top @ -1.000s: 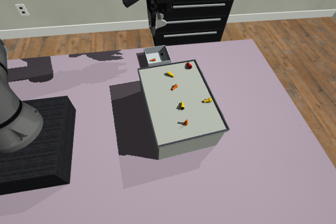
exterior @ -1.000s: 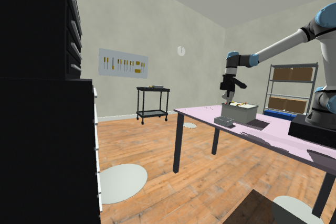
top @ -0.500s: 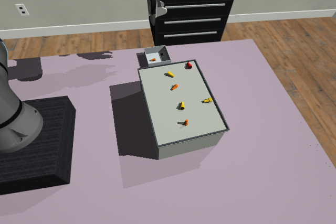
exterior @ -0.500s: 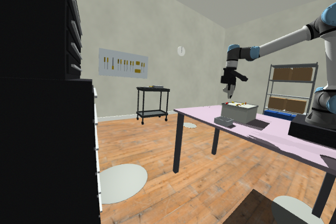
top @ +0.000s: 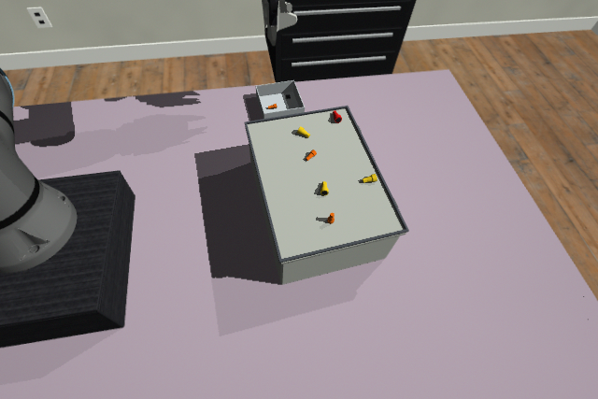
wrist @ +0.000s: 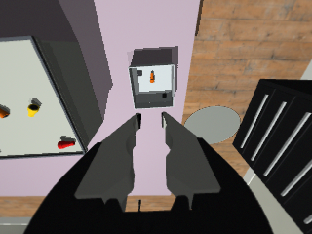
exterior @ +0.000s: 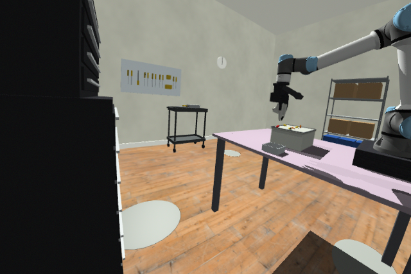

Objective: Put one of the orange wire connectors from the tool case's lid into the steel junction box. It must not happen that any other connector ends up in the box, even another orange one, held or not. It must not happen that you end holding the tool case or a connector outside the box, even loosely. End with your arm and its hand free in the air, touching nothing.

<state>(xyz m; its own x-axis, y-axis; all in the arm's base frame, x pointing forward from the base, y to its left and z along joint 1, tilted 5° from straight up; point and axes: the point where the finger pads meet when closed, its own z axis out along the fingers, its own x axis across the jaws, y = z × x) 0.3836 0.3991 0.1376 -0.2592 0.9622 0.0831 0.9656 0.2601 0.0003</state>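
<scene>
The steel junction box [top: 275, 86] [exterior: 273, 147] [wrist: 146, 99] stands on the table just behind the tool case. An orange wire connector [top: 272, 106] [wrist: 152, 77] lies inside it. Two more orange connectors [top: 310, 155] [top: 331, 218] lie on the tool case's lid [top: 290, 201] [wrist: 19, 78]. My gripper [top: 280, 27] [exterior: 281, 117] [wrist: 151, 113] hangs high above the junction box. Its fingers stand narrowly apart and nothing is between them.
Three yellow connectors [top: 303, 132] [top: 323, 188] [top: 369, 178] and a red one [top: 336, 116] [wrist: 65, 143] also lie on the lid. A black drawer cabinet [top: 348, 13] stands behind the table. The arm's base sits on a black block [top: 72, 249] at the left.
</scene>
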